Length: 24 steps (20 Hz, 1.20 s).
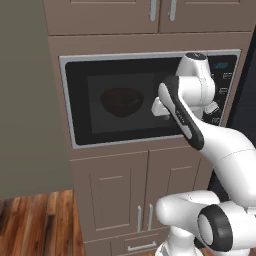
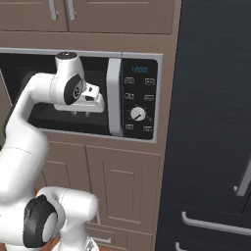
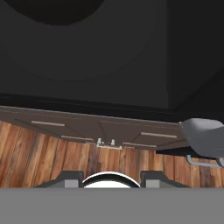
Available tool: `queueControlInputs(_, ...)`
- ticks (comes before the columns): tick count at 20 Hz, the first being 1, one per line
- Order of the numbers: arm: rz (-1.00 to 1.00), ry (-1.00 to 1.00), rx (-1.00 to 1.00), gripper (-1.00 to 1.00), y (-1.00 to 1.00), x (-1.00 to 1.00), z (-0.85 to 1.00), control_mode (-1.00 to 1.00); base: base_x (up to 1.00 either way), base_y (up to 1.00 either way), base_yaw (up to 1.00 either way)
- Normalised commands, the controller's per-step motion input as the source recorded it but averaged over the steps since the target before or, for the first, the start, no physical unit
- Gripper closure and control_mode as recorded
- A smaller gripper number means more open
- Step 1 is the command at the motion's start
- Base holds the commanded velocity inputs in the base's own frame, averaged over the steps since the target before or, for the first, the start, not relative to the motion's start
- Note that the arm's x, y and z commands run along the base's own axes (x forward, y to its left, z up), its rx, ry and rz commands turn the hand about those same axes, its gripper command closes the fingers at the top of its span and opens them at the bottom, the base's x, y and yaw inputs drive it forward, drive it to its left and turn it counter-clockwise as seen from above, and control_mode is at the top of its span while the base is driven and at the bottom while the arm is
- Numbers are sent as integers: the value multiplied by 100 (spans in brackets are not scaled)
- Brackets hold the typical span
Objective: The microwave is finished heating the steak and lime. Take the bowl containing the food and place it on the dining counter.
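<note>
One door stands between the hand and everything the task wants. The microwave [image 1: 150,97] is shut, its dark glass door [image 1: 125,102] flat in the frame, and through that glass the bowl [image 1: 121,102] shows as a dim brownish round shape, left of centre in the cavity. Steak and lime can't be made out through the tint.

Now the gripper [image 2: 82,114]: it hangs right in front of the glass, pointing downward, on the right-hand half of the door. The grey handle [image 2: 114,96], a vertical bar running the door's full height, sits just to the hand's right, near but apart. In the hand view that handle [image 3: 203,136] pokes in at the right edge, cabinets and wooden floor [image 3: 52,153] below. So the bar's long axis is upright, and the fingers point down along it, not across.

The two fingers look partly spread with nothing between them, though the gap itself is hard to read.

My read: the hand needs to shift right and turn to catch the handle before the bowl is reachable at all.
</note>
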Motion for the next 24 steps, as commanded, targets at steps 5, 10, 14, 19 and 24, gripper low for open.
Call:
queueControlInputs(5,0,0,0,-100,0,-36,-1,-100,0,0,0)
queueControlInputs(10,0,-1,-2,-100,0,-78,-17,-100,0,0,0)
queueControlInputs(14,0,-6,-4,-100,0,-80,-23,-100,0,0,0)
queueControlInputs(19,1,-8,0,-100,0,-44,-3,-100,0,0,0)
queueControlInputs(24,0,0,0,-100,0,0,0,100,-2,0,0)
